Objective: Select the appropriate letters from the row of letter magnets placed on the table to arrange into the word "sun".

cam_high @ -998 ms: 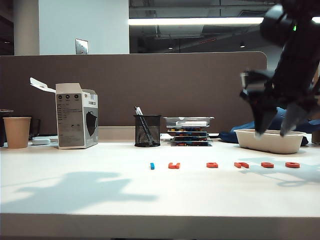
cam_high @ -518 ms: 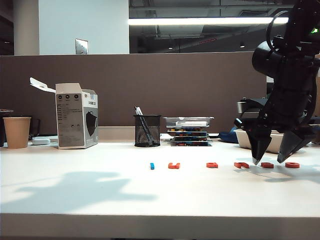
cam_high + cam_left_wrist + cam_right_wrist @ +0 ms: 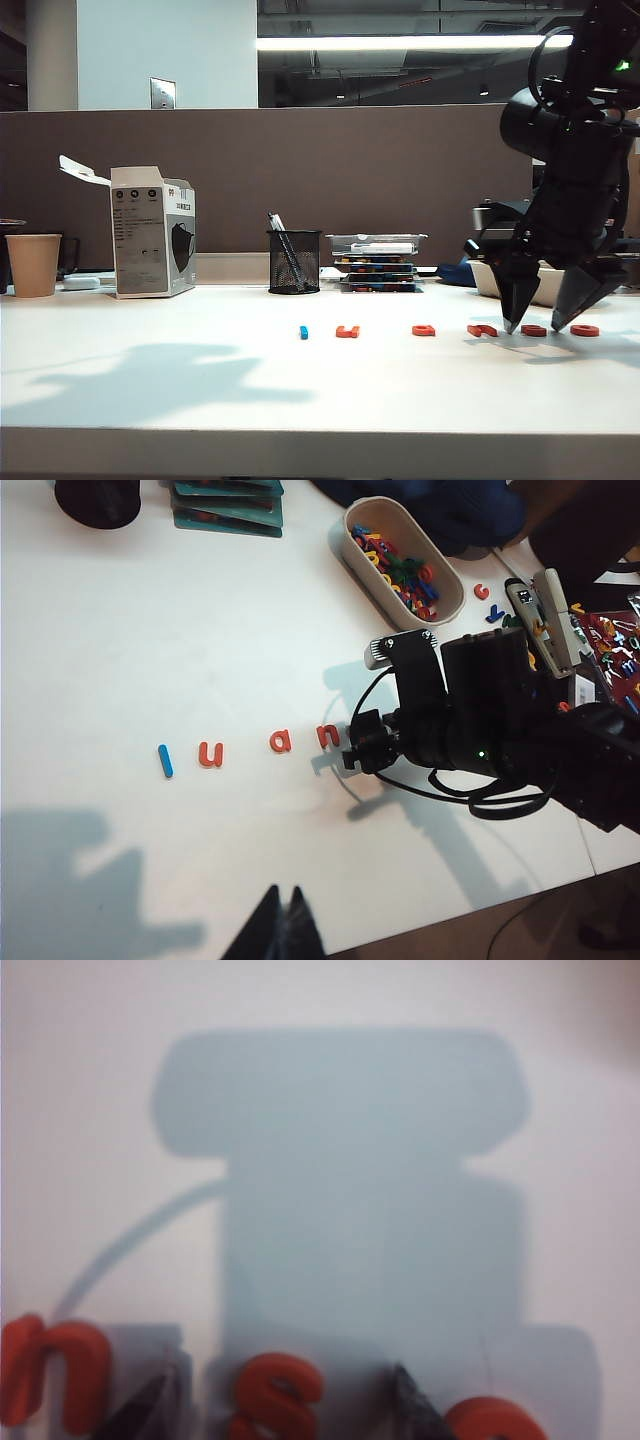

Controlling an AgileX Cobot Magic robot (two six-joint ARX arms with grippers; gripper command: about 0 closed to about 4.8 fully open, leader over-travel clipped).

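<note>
Six letter magnets [image 3: 425, 330] lie in a row on the table [image 3: 200, 400]. Our right gripper [image 3: 545, 322] straddles the "s" [image 3: 272, 1392] near the row's right end, jaws wide apart, tips low beside it. Our left gripper [image 3: 283, 920] hangs above the table's near edge, jaws closed. Farther back stands a pen cup [image 3: 294, 261].

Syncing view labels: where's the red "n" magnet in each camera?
Exterior view: n, fourth in the row, just left of the right gripper.
Left wrist view: n, beside that arm.
Right wrist view: n, at the frame edge.
Shared landmark: the neighbouring s between the open fingers.
</note>
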